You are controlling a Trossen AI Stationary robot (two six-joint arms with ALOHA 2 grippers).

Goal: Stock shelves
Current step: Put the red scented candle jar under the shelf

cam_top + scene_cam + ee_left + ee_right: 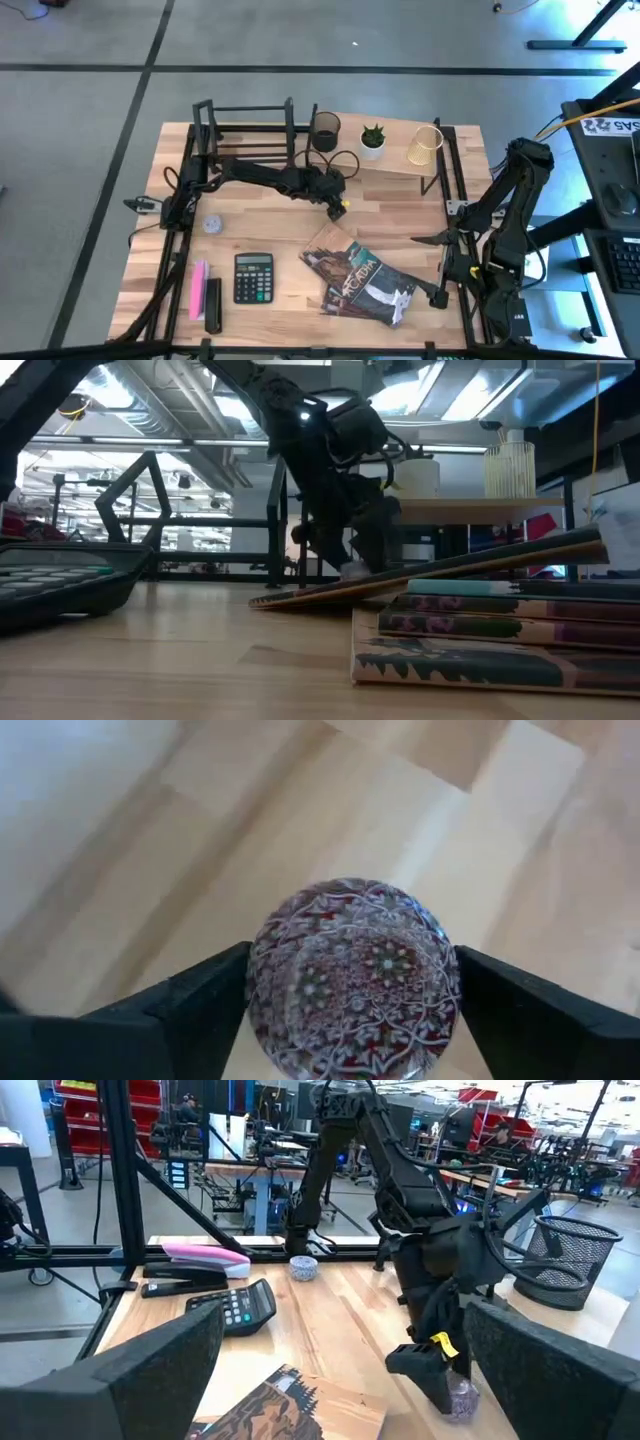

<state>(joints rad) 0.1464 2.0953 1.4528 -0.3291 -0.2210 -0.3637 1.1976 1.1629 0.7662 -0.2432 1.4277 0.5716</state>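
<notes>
Round tin point(355, 978) in left claw point(337, 207), bare tabletop point(270, 225) beside.

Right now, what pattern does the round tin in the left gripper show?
The round tin shows a lacy white floral pattern with red; clearest in the left wrist view.

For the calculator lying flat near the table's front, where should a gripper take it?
Take the calculator across its two long side edges, coming straight down from above. It lies flat and is narrower that way, with bare table on both sides, the pink stapler lying clear of it.

Black metal-bar book rack point(245, 125) at table's far left; light-wood board shelf point(400, 155) beside it, far right.
</notes>
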